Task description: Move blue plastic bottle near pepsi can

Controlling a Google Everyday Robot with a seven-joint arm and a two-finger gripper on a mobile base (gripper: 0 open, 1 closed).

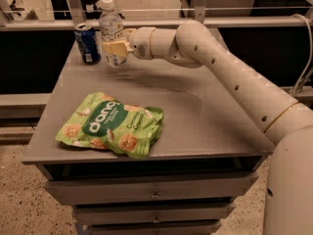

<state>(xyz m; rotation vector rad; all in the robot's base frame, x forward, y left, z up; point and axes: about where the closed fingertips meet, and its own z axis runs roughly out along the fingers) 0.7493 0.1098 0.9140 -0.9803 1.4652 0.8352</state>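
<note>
The bottle (111, 28) is held upright by the gripper (112, 48) at the far corner of the table (210, 121), with the fingers closed on its lower body. The can (87, 43) stands just beside it, on the side away from the arm. A green snack bag (110, 126) lies near the front edge.

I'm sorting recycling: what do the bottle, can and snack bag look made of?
The bottle, gripped by the end effector at the back left of the table, looks like clear thin plastic: see-through, with a white cap. The can is probably painted metal, given its silvery rim. The bag is glossy crinkled film, likely plastic, maybe foil-lined.
</note>
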